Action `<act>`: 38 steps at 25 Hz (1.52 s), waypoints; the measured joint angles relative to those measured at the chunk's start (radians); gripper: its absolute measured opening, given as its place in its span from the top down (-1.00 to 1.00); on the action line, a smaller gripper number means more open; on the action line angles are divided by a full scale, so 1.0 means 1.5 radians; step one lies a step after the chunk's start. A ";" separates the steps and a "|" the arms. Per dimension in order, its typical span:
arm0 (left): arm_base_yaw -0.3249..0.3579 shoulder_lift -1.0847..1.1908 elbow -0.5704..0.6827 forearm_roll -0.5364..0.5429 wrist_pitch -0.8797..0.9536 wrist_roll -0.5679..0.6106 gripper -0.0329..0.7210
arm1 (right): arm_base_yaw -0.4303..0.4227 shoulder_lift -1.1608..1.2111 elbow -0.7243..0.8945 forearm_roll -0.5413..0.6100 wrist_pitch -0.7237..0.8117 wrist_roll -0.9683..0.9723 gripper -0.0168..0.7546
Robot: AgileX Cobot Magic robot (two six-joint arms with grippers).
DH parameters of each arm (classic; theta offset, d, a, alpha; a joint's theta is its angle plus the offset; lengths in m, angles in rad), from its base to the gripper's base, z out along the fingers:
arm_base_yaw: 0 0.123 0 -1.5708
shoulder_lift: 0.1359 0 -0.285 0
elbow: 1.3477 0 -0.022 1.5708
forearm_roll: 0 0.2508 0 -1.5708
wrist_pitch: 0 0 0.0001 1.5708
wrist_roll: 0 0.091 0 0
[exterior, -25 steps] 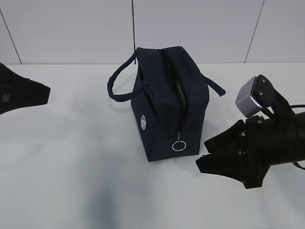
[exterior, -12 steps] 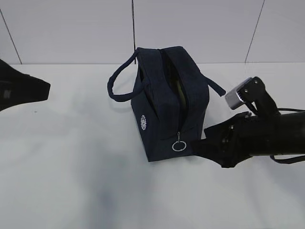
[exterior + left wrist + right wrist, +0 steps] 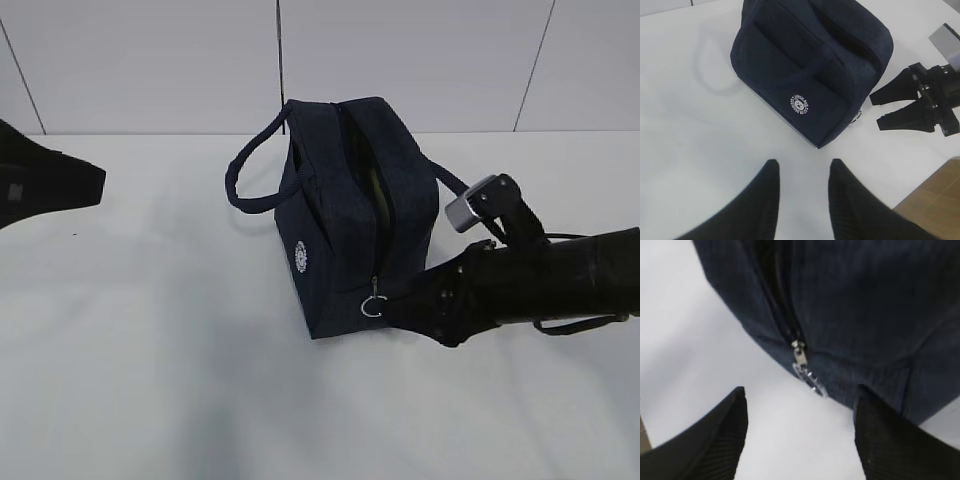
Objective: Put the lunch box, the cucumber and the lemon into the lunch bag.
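Observation:
The navy lunch bag (image 3: 345,225) stands upright mid-table with its top zipper open; a pale green strip shows in the gap, and I cannot tell what it is. The bag also shows in the left wrist view (image 3: 810,70). No lunch box, cucumber or lemon is clearly in view. My right gripper (image 3: 392,305) is open and low at the bag's near end, its tips beside the ring pull (image 3: 373,306). In the right wrist view the ring pull (image 3: 809,375) hangs just ahead of the open right gripper (image 3: 800,402). My left gripper (image 3: 802,170) is open and empty, held back left of the bag.
One handle (image 3: 245,180) loops out to the bag's left and another (image 3: 450,180) droops right, close to the right arm. The white table (image 3: 150,350) stretches around the bag. A brown floor patch (image 3: 935,205) marks the table edge.
My right gripper has moved left and down, from open table right of the bag to the ring pull at the bag's near end. The bag and left arm have stayed put.

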 joint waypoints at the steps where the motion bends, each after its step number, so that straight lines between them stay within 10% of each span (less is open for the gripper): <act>1: 0.000 0.000 0.000 0.000 0.000 0.000 0.28 | 0.000 0.006 -0.008 -0.004 0.000 -0.003 -0.33; 38: 0.000 0.013 0.000 0.029 -0.029 0.000 0.29 | 0.015 0.083 -0.025 -0.002 0.102 -0.166 -0.32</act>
